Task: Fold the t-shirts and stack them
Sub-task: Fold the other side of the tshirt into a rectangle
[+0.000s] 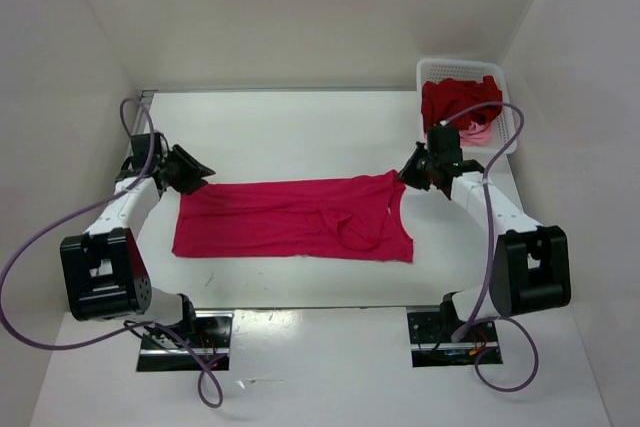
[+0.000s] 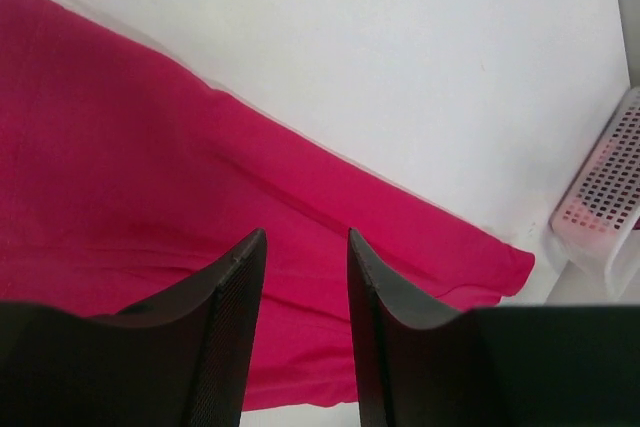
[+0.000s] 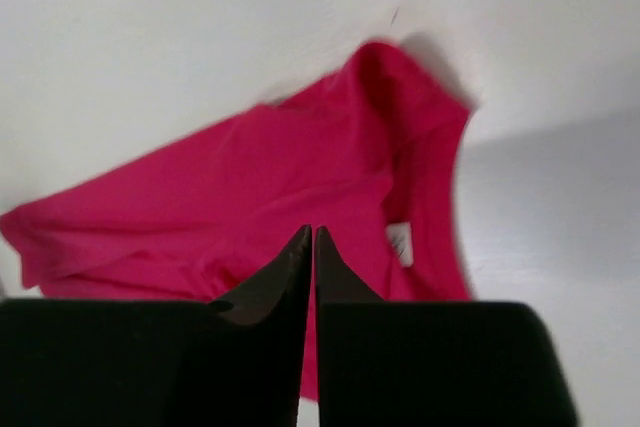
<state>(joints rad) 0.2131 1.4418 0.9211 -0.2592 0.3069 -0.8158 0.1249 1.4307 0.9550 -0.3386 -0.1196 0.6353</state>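
Note:
The bright magenta-red t-shirt point(image 1: 290, 219) lies flat on the table, folded into a long band, its neck end at the right. My left gripper point(image 1: 192, 173) is open and empty just above the band's far left corner; in the left wrist view the gripper point(image 2: 305, 237) hovers over the cloth point(image 2: 150, 167). My right gripper point(image 1: 412, 175) is at the far right corner by the shoulder; in the right wrist view it point(image 3: 312, 232) is shut with no cloth between the tips, above the shirt point(image 3: 250, 187). The dark crimson t-shirt point(image 1: 455, 99) and the light pink t-shirt point(image 1: 478, 131) lie in the basket.
The white mesh basket point(image 1: 465, 69) stands at the back right corner of the table, close behind my right gripper; its wall shows in the left wrist view point(image 2: 605, 187). White walls enclose the table on three sides.

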